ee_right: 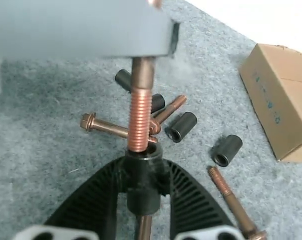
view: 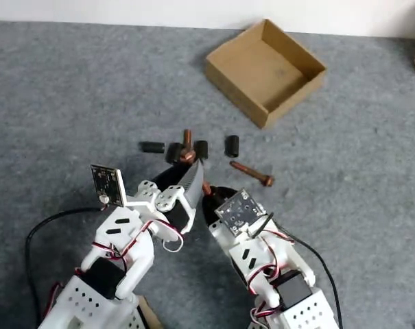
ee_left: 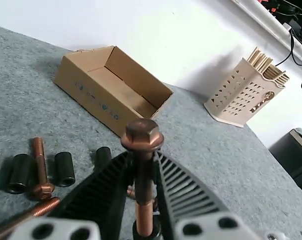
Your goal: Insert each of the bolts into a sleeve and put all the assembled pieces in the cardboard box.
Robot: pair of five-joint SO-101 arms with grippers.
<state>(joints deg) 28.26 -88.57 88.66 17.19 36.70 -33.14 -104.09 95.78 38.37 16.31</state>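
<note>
My left gripper (ee_left: 142, 159) is shut on a copper bolt (ee_left: 142, 136), its hex head above the fingers. The bolt's threaded end (ee_right: 140, 122) stands in the mouth of a black sleeve (ee_right: 143, 176), which my right gripper (ee_right: 142, 167) is shut on. In the high view the two grippers (view: 193, 178) (view: 208, 196) meet near the table's middle. Loose bolts (view: 186, 145) (view: 252, 173) and several black sleeves (view: 152, 147) (view: 232, 144) lie just beyond them. The cardboard box (view: 265, 72) sits open beyond the grippers, nothing visible in it.
A perforated cream holder with sticks (ee_left: 245, 92) stands past the box by the white wall. A third loose bolt (ee_right: 116, 129) crosses another beside the sleeves. Grey carpet-like cloth (view: 70, 103) covers the table.
</note>
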